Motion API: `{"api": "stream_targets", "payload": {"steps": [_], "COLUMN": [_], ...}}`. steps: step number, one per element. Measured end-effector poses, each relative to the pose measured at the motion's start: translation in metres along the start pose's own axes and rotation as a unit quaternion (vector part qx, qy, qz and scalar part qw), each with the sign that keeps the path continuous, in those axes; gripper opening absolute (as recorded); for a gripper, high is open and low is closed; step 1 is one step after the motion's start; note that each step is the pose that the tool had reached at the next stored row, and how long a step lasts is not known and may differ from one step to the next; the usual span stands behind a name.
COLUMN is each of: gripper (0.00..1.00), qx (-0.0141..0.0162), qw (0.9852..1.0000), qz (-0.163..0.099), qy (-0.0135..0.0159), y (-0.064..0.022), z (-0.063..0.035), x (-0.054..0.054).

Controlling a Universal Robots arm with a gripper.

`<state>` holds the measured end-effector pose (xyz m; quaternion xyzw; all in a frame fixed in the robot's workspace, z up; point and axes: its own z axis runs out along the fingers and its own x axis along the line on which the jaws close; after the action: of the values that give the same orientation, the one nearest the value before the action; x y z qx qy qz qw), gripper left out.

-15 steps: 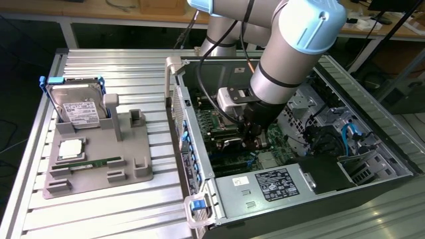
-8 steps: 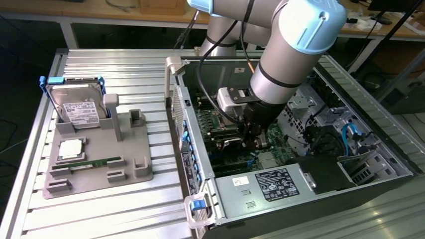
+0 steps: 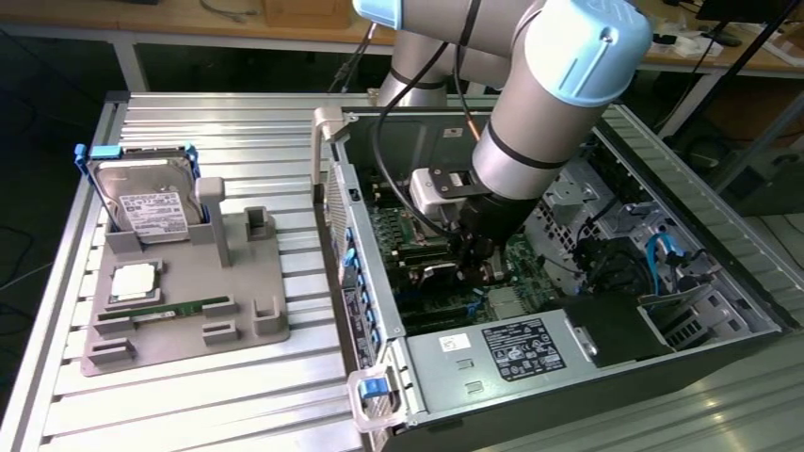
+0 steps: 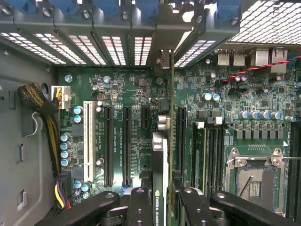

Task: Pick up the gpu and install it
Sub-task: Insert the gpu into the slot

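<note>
Exterior view: the arm (image 3: pixel 553 104) reaches down into the open computer case (image 3: pixel 377 282), which lies on its side on the slatted table (image 3: pixel 226 405). The gripper (image 3: pixel 472 254) sits low over the green motherboard (image 3: pixel 421 226). On the exterior view's left, well apart from the case, a gray fixture (image 3: pixel 251 325) carries 1 hard drive (image 3: pixel 149 202) standing upright, 1 processor chip (image 3: pixel 135 281) and 1 memory stick (image 3: pixel 183 309) lying flat.

Wrist view: the 2 black fingers (image 4: pixel 141 205) are closed narrowly on the gpu (image 4: pixel 159 165), one on each face, so the card is seen edge-on between them. It stands upright over the motherboard, between the long black expansion slots (image 4: pixel 126 141) and the memory slots beside the processor socket (image 4: pixel 256 181). Its far end reaches toward the perforated rear slot covers (image 4: pixel 117 47). Whether its lower edge is seated in a slot cannot be told.
</note>
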<state>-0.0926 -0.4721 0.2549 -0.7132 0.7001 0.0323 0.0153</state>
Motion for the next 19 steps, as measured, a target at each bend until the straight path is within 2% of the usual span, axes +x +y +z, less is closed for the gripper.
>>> {"api": "stream_targets", "payload": {"steps": [11,19], "gripper": [0.27,0.27], "qx": [0.0002,0.0000], "qw": [1.0000,1.0000], "qz": [0.000,0.000], "qy": [-0.0002,0.0001], "y": [-0.0001,-0.0002], "z": [0.0010,0.0084], "x": [0.0000,0.0006]}}
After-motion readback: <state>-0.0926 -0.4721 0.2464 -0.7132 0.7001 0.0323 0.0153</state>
